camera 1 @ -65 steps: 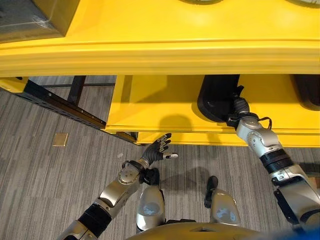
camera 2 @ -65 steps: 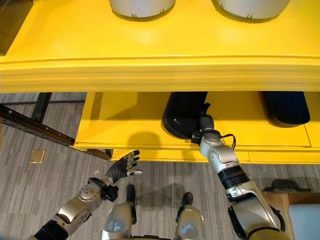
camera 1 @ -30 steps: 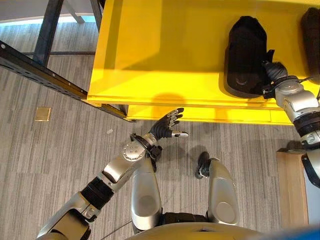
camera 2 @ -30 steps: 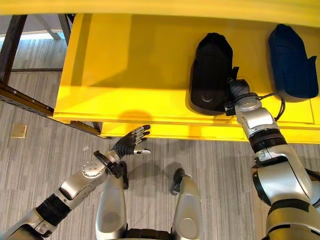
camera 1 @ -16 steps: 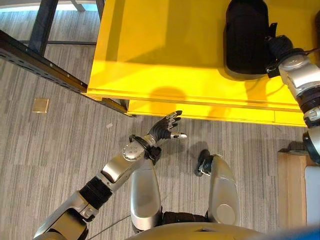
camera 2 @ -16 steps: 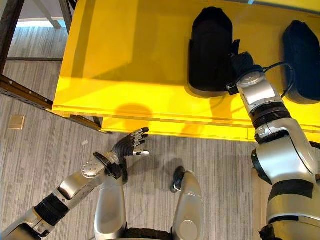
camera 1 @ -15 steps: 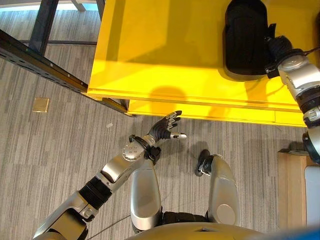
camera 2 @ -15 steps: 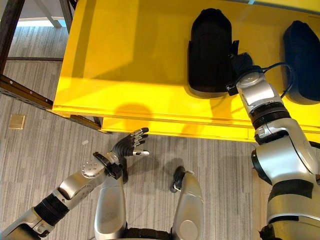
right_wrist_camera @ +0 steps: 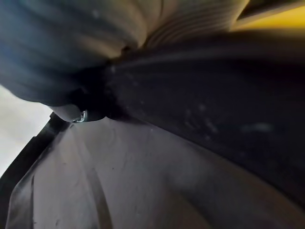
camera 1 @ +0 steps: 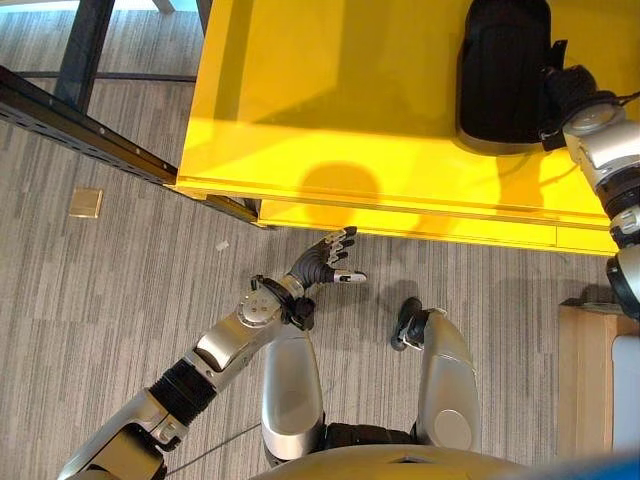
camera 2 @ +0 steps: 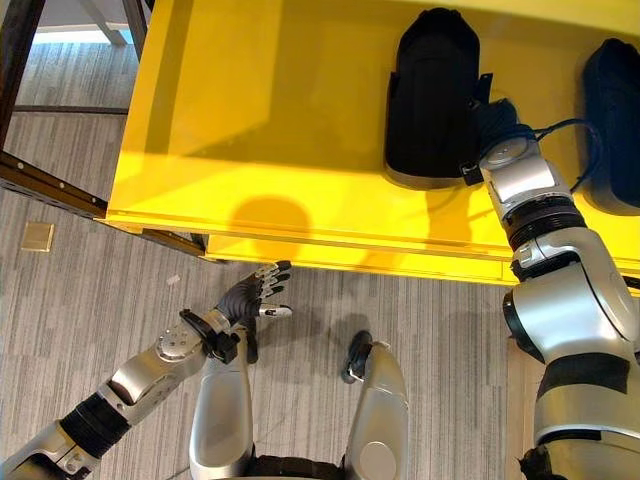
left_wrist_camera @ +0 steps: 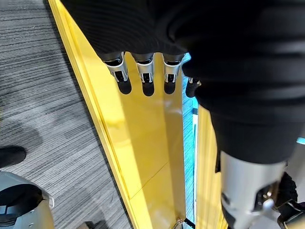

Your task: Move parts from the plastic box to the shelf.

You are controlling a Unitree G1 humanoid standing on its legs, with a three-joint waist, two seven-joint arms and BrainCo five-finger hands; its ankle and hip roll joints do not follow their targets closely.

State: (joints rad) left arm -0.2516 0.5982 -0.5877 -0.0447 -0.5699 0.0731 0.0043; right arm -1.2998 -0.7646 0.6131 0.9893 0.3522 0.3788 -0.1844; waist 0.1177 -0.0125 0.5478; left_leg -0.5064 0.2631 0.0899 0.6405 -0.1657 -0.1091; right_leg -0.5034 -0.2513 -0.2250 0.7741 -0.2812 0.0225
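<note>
bright overhead light; right wrist view blurred

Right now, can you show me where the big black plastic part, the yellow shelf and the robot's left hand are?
Big black plastic part (camera 2: 432,95), right eye view, middle of its top.
Yellow shelf (camera 2: 260,110), right eye view, bare top surface.
Left hand (camera 1: 318,266), left eye view, on its palm.

- Your left hand had silver fingers with dark tips and a dark ribbed cover.
- Your right hand wore the same dark cover above a silver-grey forearm.
</note>
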